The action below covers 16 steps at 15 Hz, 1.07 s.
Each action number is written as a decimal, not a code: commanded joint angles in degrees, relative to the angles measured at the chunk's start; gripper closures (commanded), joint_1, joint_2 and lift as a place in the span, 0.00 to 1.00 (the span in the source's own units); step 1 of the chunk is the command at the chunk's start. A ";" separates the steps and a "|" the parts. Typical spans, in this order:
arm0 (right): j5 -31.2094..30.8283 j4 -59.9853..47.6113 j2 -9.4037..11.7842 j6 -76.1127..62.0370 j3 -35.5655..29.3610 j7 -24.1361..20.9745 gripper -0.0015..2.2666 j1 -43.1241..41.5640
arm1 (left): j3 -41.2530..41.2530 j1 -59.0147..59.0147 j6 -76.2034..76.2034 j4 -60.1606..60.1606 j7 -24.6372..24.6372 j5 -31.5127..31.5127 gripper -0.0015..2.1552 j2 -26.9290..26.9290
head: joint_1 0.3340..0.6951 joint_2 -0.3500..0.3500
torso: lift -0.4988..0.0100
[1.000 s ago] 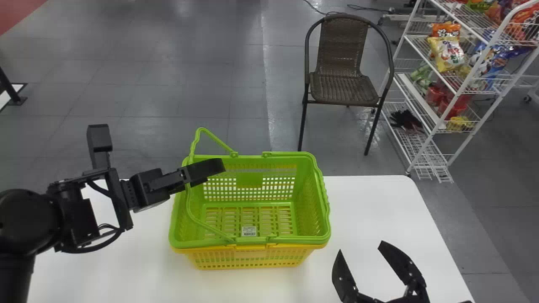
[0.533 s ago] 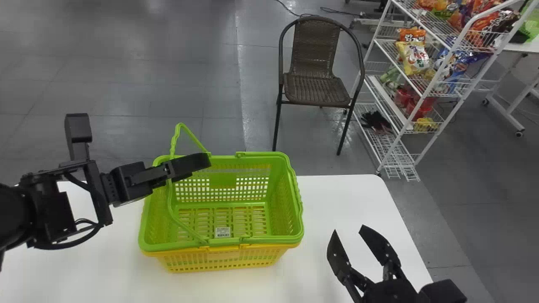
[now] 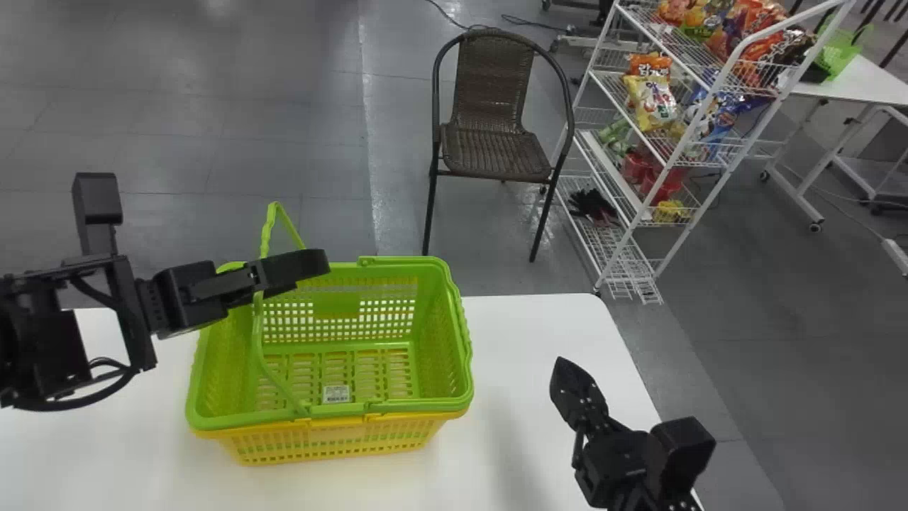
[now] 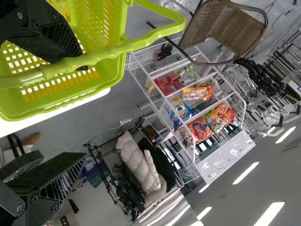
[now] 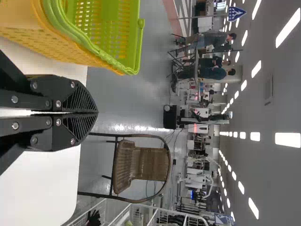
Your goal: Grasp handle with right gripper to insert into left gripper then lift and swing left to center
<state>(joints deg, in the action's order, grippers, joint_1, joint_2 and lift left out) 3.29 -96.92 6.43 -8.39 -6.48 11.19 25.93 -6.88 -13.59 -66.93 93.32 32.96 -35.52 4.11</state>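
Right pincer [image 5: 98, 113] pressed together, empty; left pincer [image 3: 312, 263] spread by raised handle [image 4: 103, 54] of green basket [image 3: 418, 406] on table [image 3: 518, 341]; handle could be missed if left is closed off-line.

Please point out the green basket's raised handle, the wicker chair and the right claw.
Raised handle [image 4: 103, 53]: left wrist view, grip.
Wicker chair [image 3: 496, 150]: head view, seat.
Right claw [image 5: 97, 113]: right wrist view, between fingertips.
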 commanded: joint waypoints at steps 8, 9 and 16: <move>-5.93 6.57 1.74 5.54 3.84 -1.08 0.93 -9.05 | 0.37 -1.26 0.35 -2.09 0.18 0.02 0.09 -0.07 | 1.00 0.18 | 0.98; -6.11 7.10 2.10 5.90 4.46 -1.08 0.93 -9.67 | 0.46 -1.61 0.52 -2.53 0.35 0.02 0.09 0.02 | 1.00 0.19 | 0.98; -8.57 12.02 2.71 5.72 7.27 -1.78 0.93 -13.97 | 0.81 -3.37 1.58 -5.34 0.70 0.19 0.08 -0.07 | 1.00 0.23 | 0.98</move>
<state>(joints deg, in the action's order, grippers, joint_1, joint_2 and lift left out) -4.77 -85.84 9.07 -2.77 0.26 9.46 12.85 -6.25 -16.88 -65.41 88.11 33.67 -35.35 4.05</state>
